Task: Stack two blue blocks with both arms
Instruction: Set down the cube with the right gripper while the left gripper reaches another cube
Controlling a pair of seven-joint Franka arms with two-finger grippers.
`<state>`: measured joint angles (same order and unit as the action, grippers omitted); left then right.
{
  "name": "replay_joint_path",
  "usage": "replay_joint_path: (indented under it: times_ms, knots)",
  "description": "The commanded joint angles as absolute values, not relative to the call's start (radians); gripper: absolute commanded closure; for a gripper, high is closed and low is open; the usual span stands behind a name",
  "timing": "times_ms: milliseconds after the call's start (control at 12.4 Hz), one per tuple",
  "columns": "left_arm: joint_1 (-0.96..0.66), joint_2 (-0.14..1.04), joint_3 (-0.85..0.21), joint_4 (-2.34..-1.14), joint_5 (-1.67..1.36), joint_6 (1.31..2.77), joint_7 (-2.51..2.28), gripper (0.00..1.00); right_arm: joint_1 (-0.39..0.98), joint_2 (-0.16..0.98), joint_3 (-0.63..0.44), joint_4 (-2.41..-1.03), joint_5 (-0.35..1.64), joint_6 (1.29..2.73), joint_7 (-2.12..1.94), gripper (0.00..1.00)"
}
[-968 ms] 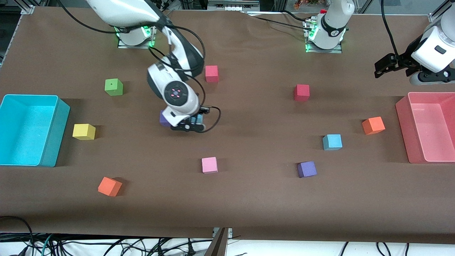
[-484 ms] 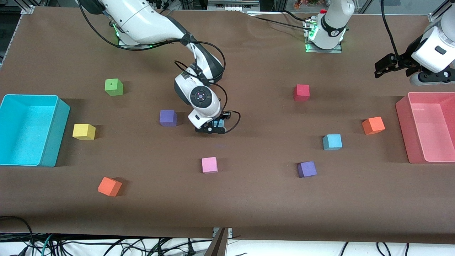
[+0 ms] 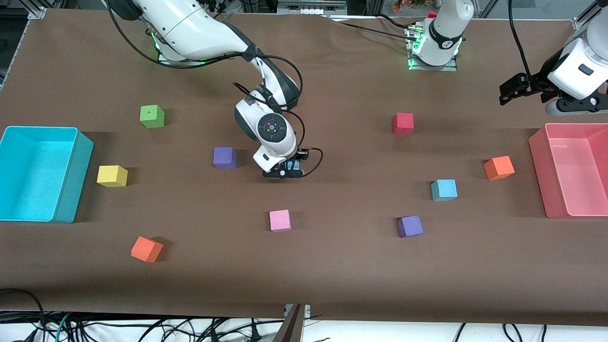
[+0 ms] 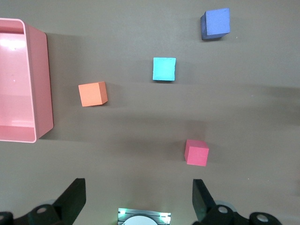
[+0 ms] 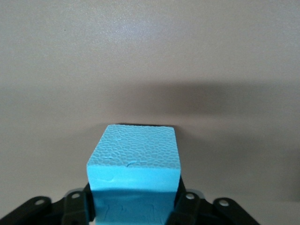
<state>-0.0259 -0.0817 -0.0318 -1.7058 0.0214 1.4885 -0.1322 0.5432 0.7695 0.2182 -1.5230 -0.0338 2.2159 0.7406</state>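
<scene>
Between the right gripper's [image 3: 285,172] fingers, low over mid-table, sits one blue block [image 5: 135,157]; whether they clamp it or are letting go, I cannot tell. Off toward the left gripper [image 3: 515,88], which waits with jaws spread, lies the second blue block [image 3: 444,189]. Likely light, soft foam: pinch flat side faces gently.
</scene>
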Motion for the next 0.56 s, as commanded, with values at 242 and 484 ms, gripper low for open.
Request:
replay_joint_path:
  times_ms: [242,484]
  knots:
    - [-0.015,-0.031,-0.034,-1.791,0.006,1.661,-0.138,0.0,0.508,0.657,0.21,-1.493,-0.044,2.096,0.701,0.0]
    - [-0.011,0.052,-0.035,-1.874,-0.003,1.857,-0.141,0.0,0.41,0.523,0.21,-1.493,0.004,1.878,0.487,0.0]
